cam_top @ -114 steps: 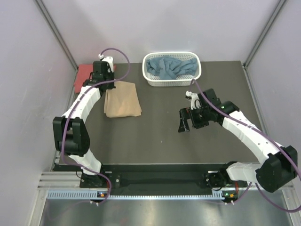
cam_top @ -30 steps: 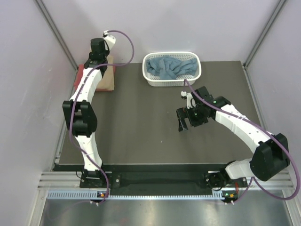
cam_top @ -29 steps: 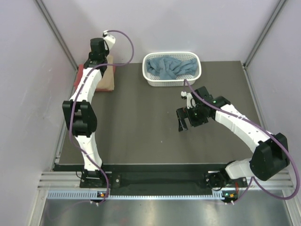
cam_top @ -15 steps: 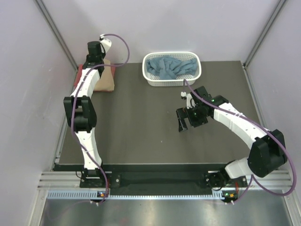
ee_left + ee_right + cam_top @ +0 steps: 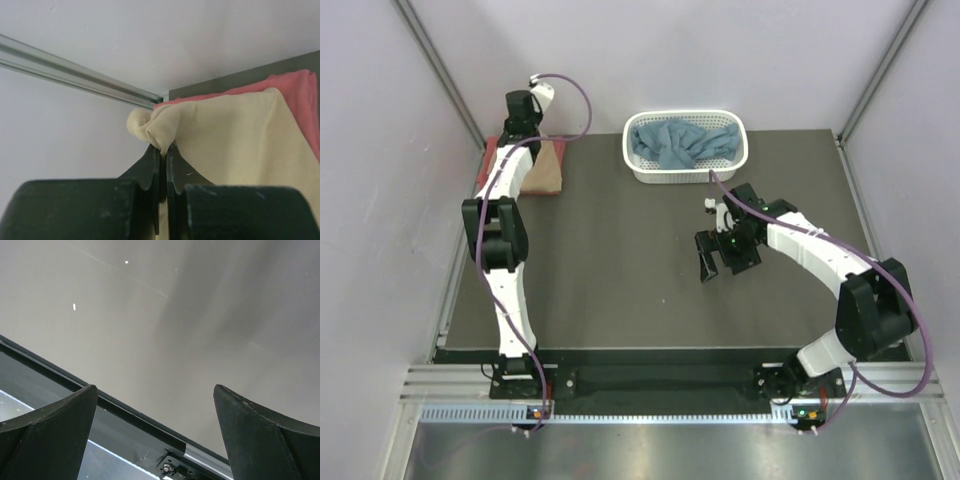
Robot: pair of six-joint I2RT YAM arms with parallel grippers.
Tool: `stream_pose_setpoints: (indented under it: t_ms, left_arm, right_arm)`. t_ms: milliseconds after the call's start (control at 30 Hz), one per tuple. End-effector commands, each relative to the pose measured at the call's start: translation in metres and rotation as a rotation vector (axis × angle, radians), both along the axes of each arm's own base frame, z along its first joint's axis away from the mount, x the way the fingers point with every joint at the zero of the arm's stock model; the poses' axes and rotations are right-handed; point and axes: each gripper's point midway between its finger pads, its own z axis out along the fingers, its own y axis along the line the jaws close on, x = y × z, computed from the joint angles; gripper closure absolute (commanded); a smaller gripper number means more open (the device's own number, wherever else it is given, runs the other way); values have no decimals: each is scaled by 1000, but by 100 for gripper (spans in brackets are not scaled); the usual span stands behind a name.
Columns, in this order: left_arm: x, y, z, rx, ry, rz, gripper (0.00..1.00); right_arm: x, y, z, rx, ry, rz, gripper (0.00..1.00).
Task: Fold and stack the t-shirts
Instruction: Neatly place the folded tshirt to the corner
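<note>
White arm links (image 5: 510, 300), black joints (image 5: 492, 232), purple cables (image 5: 585, 100) looping from each wrist.

No text, label, brand, number or sign can be read in any of the views.
</note>
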Motion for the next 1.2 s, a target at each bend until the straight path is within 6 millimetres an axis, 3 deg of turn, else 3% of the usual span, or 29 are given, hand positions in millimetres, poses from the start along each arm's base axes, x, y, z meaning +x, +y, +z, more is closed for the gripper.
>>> stream_pose_setpoints:
  t_ms: [0, 33, 167, 200, 433, 567, 667, 833, 1167]
  left_arm:
    - [-5, -17, 87, -14, -232, -50, 100]
    - [-10, -17, 83, -17, -219, -56, 100]
    - [-27, -22, 99, -41, -252, -68, 100]
    - [-30, -39, 102, -47, -253, -101, 100]
    - [-42, -61, 112, -59, -261, -168, 100]
    - [-35, -59, 101, -49, -244, -159, 100]
    - [-28, -55, 81, -15, -202, -146, 100]
    - [-26, -39, 72, -9, -199, -91, 100]
    - [-12, -27, 52, 3, -170, -87, 100]
  right_arm:
    - [22, 13, 17, 62, -53, -5, 0]
    - [23, 14, 17, 69, -51, -5, 0]
    - [25, 18, 15, 84, -35, -2, 0]
    - [25, 18, 15, 86, -36, -2, 0]
    - [21, 16, 15, 89, -34, -7, 0]
    - [20, 13, 16, 81, -43, -10, 0]
    - [17, 8, 16, 73, -46, -20, 0]
    - [16, 4, 14, 71, -37, -31, 0]
    - [22, 5, 11, 64, -24, -30, 0]
